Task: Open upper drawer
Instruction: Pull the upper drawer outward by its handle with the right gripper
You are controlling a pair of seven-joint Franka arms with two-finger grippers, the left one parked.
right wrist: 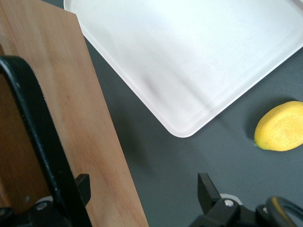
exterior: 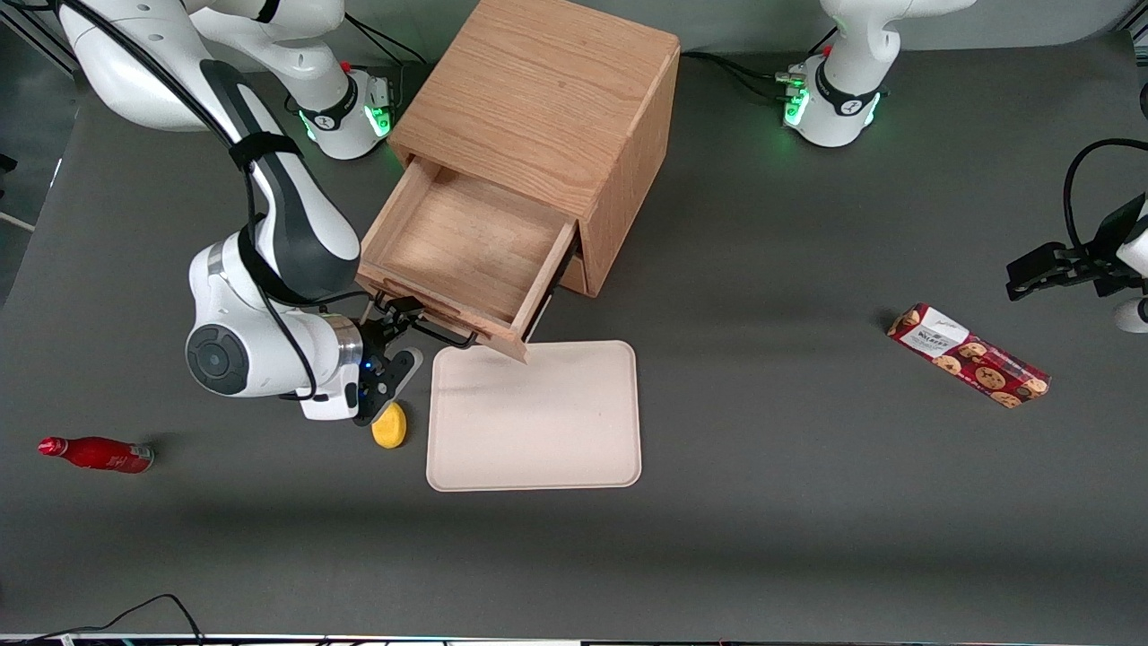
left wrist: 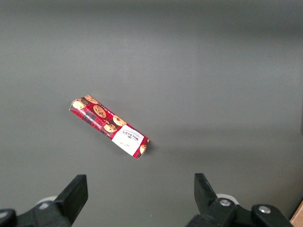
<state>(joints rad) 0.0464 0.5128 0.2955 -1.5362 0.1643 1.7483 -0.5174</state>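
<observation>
The upper drawer (exterior: pixel 466 238) stands pulled well out of the boxy oak cabinet (exterior: pixel 538 99), and its tray shows nothing inside. Its thin dark bar handle (exterior: pixel 448 336) runs along the drawer front (right wrist: pixel 71 94). My right gripper (exterior: pixel 404 336) sits at the handle's end toward the working arm, just in front of the drawer. It is open, fingers wide apart. In the right wrist view the handle (right wrist: pixel 33 123) passes close by one fingertip (right wrist: pixel 83 184) of the gripper (right wrist: pixel 143 184), and the drawer front's edge lies between the fingers, not clamped.
A pale tray (exterior: pixel 534 413) (right wrist: pixel 189 56) lies on the table in front of the drawer. A yellow lemon (exterior: pixel 389 425) (right wrist: pixel 281 126) rests beside it under my wrist. A red bottle (exterior: pixel 97 454) lies toward the working arm's end, a cookie packet (exterior: pixel 969 354) (left wrist: pixel 109 126) toward the parked arm's.
</observation>
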